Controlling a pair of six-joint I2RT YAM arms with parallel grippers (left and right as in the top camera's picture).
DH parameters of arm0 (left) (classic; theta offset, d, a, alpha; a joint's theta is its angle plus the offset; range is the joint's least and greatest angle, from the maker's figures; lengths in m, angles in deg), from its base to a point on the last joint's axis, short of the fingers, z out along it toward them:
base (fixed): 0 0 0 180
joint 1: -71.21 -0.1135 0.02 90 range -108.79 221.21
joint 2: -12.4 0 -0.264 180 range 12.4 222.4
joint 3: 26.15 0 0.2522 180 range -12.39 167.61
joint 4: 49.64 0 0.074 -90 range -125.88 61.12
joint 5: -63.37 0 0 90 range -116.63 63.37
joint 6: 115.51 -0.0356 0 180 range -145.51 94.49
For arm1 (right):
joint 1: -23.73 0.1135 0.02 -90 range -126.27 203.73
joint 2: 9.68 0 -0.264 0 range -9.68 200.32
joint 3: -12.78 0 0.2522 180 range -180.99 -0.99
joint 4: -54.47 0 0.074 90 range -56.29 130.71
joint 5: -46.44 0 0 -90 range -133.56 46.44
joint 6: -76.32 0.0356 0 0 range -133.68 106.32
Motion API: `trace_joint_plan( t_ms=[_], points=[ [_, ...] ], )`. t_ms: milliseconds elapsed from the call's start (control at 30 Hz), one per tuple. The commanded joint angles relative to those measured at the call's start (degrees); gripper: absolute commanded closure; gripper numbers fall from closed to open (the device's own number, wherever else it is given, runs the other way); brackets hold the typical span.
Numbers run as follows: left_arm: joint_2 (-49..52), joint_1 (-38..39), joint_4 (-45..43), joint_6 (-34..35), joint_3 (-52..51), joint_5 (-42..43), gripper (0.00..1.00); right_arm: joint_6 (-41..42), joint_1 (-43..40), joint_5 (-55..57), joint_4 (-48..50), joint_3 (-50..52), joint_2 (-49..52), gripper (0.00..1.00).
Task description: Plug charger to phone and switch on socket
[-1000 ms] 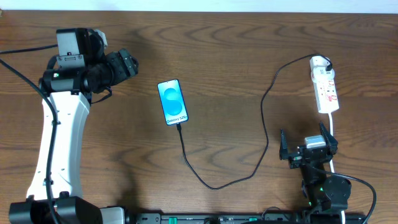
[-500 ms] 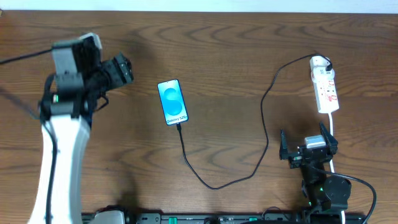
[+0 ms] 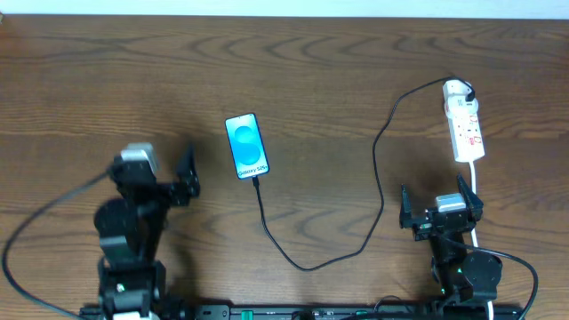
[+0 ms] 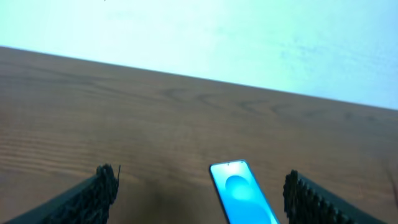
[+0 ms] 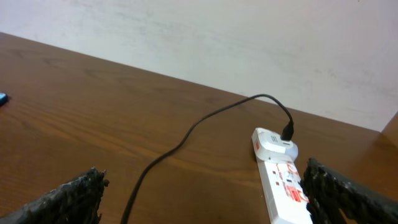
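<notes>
Both pairs of jaws stand spread and empty. The phone lies mid-tabletop with the charger tip at its lower edge, and the cable loops right to the socket. The switch's position cannot be read, and a right arm reaching for it could snag the slack cable, tugging the tip out or dragging the phone.

There is one phone with a blue screen. There is one thin black charger cable. There is one white power strip, and it has one thick white cord. There is one brown tabletop. There are two robot arms, a left arm and a right arm. Each arm has two black fingers, so there are four fingers in all.
</notes>
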Motion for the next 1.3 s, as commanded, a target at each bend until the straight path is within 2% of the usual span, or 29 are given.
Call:
trace_joint_plan(
  t_ms=[0,167,300,600,667,1267],
  points=[
    [-7.3,-0.2,-2.8,-3.2,-7.3,-0.8,0.13,0.7,0.1,0.2,0.0,0.2,-0.4,0.01],
    [-16.7,0.2,-3.7,-4.1,-14.1,-1.9,0.13,0.7,0.1,0.2,0.0,0.2,-0.4,0.01],
    [-22.2,1.9,-3.6,-9.2,-18.0,-2.0,0.13,0.7,0.1,0.2,0.0,0.2,-0.4,0.01],
    [-28.7,2.2,9.1,-11.3,-18.0,-3.5,0.13,0.7,0.1,0.2,0.0,0.2,-0.4,0.01],
    [-31.6,2.2,9.1,-11.1,-18.0,-3.5,0.13,0.7,0.1,0.2,0.0,0.2,-0.4,0.01],
    [-31.4,2.2,8.9,-11.1,-18.0,-3.5,0.13,0.7,0.1,0.2,0.0,0.2,-0.4,0.01]
  ],
)
